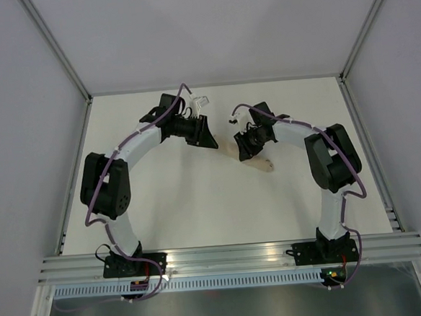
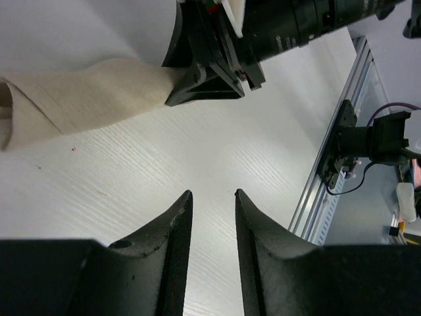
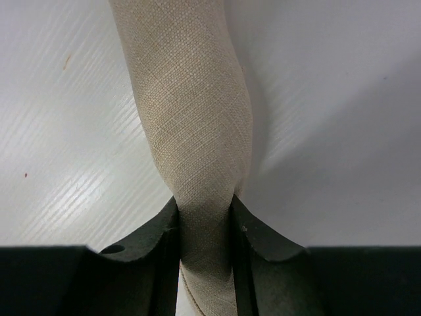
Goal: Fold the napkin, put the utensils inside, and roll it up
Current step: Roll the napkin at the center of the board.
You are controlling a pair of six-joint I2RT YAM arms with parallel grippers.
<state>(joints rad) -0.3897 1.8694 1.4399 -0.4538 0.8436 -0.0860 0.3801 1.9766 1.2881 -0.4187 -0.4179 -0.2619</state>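
We see napkin [image 3: 191, 118] as slim roll lying mid-table [image 1: 185, 210], between both arms. Right gripper [image 3: 204, 210] pinches roll near its middle, jaws tight on cloth. Long axis of roll runs straight out from these fingers; in top view one end points toward right arm side. Left gripper [image 2: 212, 197] is empty, jaws parted only little, near other end, not touching. Fork not visible; we judge it may be inside roll. Right arm is nearer.

- A white, faintly grained table [image 1: 200, 209] is seen, marked by a tiny red speck [image 2: 74, 149].
- An aluminium rail [image 1: 232, 255] is mounted along its near edge.
- Grey walls [image 1: 21, 142] are set around it.
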